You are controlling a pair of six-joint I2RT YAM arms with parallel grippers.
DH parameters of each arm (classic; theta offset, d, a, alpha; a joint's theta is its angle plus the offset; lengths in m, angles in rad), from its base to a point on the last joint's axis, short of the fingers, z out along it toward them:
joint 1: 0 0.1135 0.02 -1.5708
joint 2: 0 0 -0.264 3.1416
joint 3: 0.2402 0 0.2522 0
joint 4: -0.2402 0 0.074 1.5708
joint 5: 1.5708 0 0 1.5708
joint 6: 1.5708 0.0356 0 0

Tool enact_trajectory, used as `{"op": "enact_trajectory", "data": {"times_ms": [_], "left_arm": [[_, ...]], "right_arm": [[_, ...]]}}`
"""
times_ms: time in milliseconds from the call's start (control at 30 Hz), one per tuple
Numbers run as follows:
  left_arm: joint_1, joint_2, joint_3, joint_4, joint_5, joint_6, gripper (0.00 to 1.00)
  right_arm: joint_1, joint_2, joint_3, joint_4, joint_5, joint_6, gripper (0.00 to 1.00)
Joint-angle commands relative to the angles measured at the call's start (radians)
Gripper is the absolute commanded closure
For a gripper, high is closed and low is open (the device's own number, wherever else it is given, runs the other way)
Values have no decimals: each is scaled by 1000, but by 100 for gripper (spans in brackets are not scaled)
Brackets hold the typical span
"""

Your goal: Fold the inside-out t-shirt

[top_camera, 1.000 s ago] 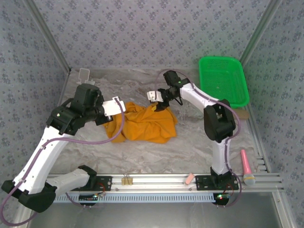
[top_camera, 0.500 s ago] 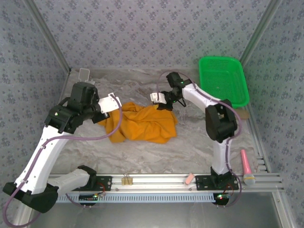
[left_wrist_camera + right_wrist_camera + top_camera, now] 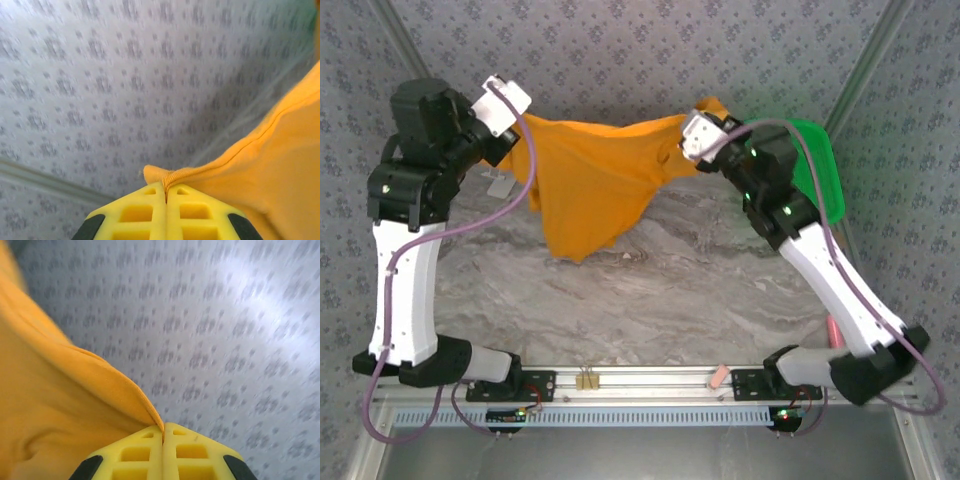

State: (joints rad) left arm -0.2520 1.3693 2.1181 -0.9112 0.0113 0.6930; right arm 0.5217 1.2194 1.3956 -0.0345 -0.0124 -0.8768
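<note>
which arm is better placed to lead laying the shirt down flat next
Left, probably: most of the t-shirt hangs below the left end effector over the table, while the right end effector holds its corner beside the green basket.

Table [image 3: 650,290]: green basket [image 3: 826,168] far right; pink object [image 3: 833,333] near right edge.

White-black arms [image 3: 405,270], purple cables [image 3: 533,160], yellow claws [image 3: 165,187]
</note>
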Motion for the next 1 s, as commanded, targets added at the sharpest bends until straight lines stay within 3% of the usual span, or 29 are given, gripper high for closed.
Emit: {"op": "enact_trajectory", "data": {"times_ms": [0,67,133,200,267,500,700,733,767,967], "left_arm": [[-10,-117,-55,63,189,-49,100],[-10,-208,-178,79,311,17,100],[-10,-291,-319,80,422,88,100],[-10,-340,-418,102,441,92,100],[-10,-349,-474,105,410,87,100],[0,-161,-484,59,240,140,100],[16,-30,-480,63,228,172,100],[17,-19,-475,59,233,180,100],[17,-12,-468,55,240,186,100],[17,-21,-478,43,262,209,100]], "right_arm": [[68,-165,-41,-172,-129,-74,100],[70,-209,11,-433,-262,-58,99],[67,-208,54,-624,-246,7,99],[73,-226,-13,-614,-106,102,97],[61,-233,-85,-599,-63,140,89],[-29,-8,-142,-592,-180,235,84],[-74,119,-248,-491,-264,351,82],[-77,123,-273,-479,-278,378,75],[-81,128,-299,-456,-266,454,66],[-36,155,-384,-456,-290,1106,58]]}}
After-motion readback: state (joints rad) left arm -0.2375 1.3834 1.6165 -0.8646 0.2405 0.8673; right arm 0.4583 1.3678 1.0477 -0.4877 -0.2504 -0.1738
